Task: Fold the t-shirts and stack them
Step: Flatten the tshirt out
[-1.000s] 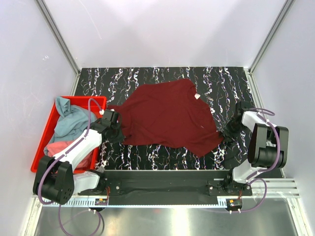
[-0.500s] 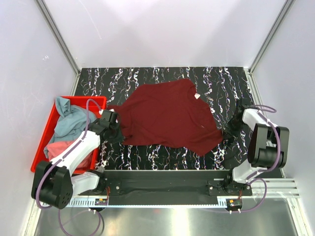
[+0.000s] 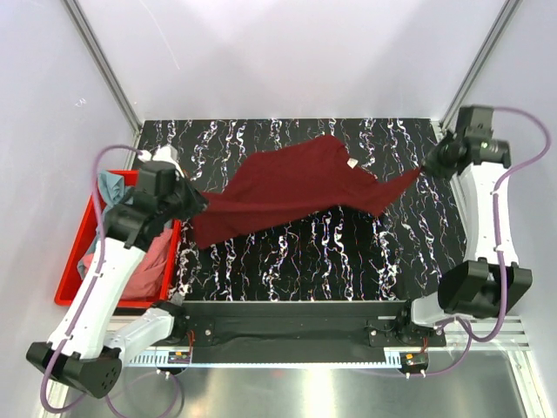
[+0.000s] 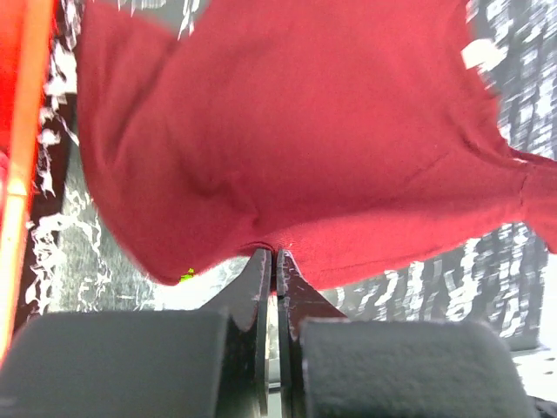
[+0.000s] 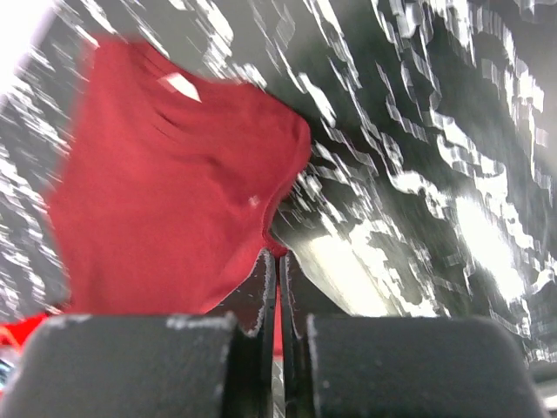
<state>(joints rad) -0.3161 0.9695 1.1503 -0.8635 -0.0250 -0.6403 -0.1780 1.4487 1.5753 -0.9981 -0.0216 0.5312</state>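
Lifted the maroon t-shirt [image 3: 296, 187] up from the desk [image 3: 348, 261], flat on it a second before.
Clenched the left tool [image 3: 193, 202] on one edge by the desk's left side, the right tool [image 3: 424, 170] on another near the far right corner; stretched out between both, ready for folding.

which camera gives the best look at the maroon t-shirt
The top external view: the whole maroon t-shirt shows, slung between the left gripper and right gripper. The left wrist view shows most of the cloth, but not all of it; the right wrist view is blurred, showing one corner.
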